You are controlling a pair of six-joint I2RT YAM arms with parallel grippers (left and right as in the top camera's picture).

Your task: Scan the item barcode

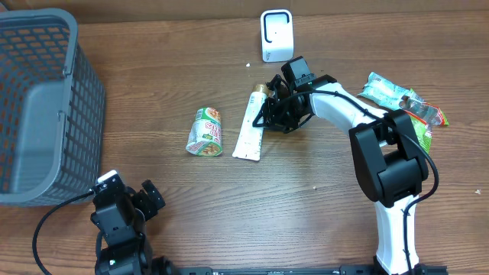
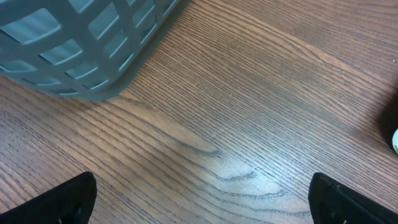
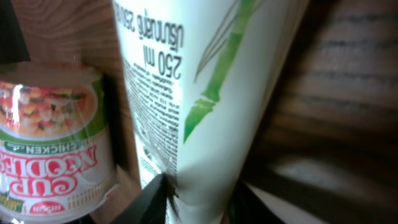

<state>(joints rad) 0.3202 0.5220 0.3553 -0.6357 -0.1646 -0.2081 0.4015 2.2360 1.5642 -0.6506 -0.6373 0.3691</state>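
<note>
A white tube (image 1: 248, 130) with green leaf print lies on the wooden table, cap end toward the back. My right gripper (image 1: 269, 114) is at its upper part. In the right wrist view the tube (image 3: 217, 93) fills the frame and my right gripper (image 3: 199, 202) is closing on it, one finger (image 3: 149, 202) at its side. The white barcode scanner (image 1: 276, 34) stands at the back, just beyond the right arm. My left gripper (image 1: 131, 191) rests near the front left, wide open over bare wood, its fingertips (image 2: 68, 199) at the frame corners.
A cup of noodles (image 1: 205, 131) lies on its side just left of the tube, close to the gripper finger (image 3: 50, 143). A grey mesh basket (image 1: 46, 107) fills the left side (image 2: 93, 43). Green snack packets (image 1: 405, 103) lie at the right.
</note>
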